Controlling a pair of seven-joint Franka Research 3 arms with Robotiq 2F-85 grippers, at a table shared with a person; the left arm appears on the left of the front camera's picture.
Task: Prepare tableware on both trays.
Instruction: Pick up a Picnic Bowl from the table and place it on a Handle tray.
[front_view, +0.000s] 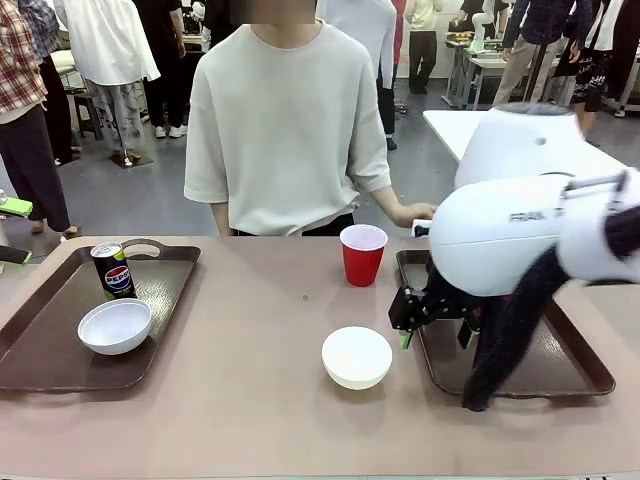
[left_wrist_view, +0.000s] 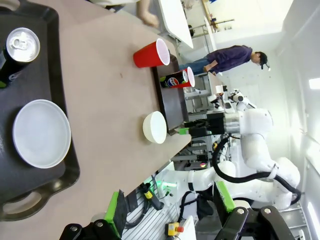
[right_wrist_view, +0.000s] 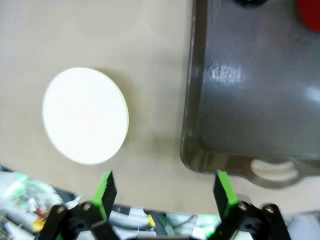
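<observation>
Both pairs of jaws gape empty; right pair hangs above table (front_view: 250, 400), between white bowl (front_view: 356, 355) and right tray (front_view: 575, 358).

The dark can (front_view: 114, 270) at the left of the front view carries the word PEPSI over its round red, white and blue logo; the white arm (front_view: 500, 235) at the right bears grey letters, only "FRA" legible. In the left wrist view, upper middle, a second can (left_wrist_view: 173, 80) shows the same logo; its lettering is too small to read.
</observation>
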